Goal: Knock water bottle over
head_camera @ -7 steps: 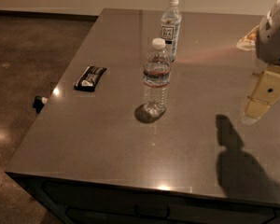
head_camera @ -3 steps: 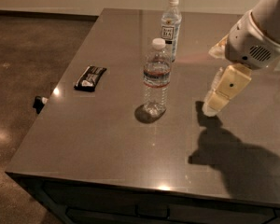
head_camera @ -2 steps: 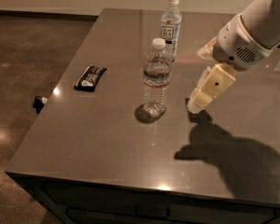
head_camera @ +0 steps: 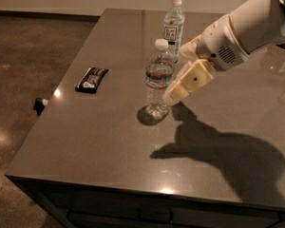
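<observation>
The water bottle [head_camera: 158,80] is clear and ribbed, with a white cap and a reddish-and-blue band round its middle. It stands upright near the middle of the grey table [head_camera: 109,137]. My gripper [head_camera: 176,92] comes in from the right on a white arm. Its cream tip is right beside the bottle's right side, at about label height, touching or nearly touching it.
A slimmer bottle [head_camera: 173,27] with a white square label stands upright behind the water bottle. A dark snack packet [head_camera: 91,79] lies to the left near the table's left edge. A small dark object [head_camera: 39,105] sits on the floor by that edge.
My gripper has moved left across the table from the right side up to the water bottle's right side. Both bottles still stand upright where they were.
</observation>
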You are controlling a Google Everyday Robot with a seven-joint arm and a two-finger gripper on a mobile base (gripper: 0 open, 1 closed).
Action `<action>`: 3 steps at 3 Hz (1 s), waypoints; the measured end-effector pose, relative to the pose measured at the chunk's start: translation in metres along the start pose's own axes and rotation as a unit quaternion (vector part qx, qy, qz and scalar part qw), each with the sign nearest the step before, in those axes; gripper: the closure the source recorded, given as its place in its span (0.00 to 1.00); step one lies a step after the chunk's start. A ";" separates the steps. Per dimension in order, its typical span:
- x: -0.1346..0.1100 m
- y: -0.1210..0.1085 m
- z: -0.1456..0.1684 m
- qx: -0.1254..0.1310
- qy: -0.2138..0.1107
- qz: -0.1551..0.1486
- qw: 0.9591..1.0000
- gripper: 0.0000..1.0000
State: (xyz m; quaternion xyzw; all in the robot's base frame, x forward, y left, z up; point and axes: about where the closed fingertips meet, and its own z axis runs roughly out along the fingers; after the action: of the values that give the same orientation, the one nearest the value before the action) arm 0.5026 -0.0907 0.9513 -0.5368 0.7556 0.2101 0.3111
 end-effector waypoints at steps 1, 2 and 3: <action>-0.021 0.000 0.013 -0.008 -0.038 -0.001 0.999 0.00; -0.034 -0.001 0.022 -0.012 -0.055 -0.001 0.998 0.12; -0.043 -0.003 0.026 -0.014 -0.066 -0.005 0.998 0.36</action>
State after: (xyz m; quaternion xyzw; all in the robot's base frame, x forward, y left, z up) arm 0.5213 -0.0456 0.9626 -0.5297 0.7280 0.2543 0.3532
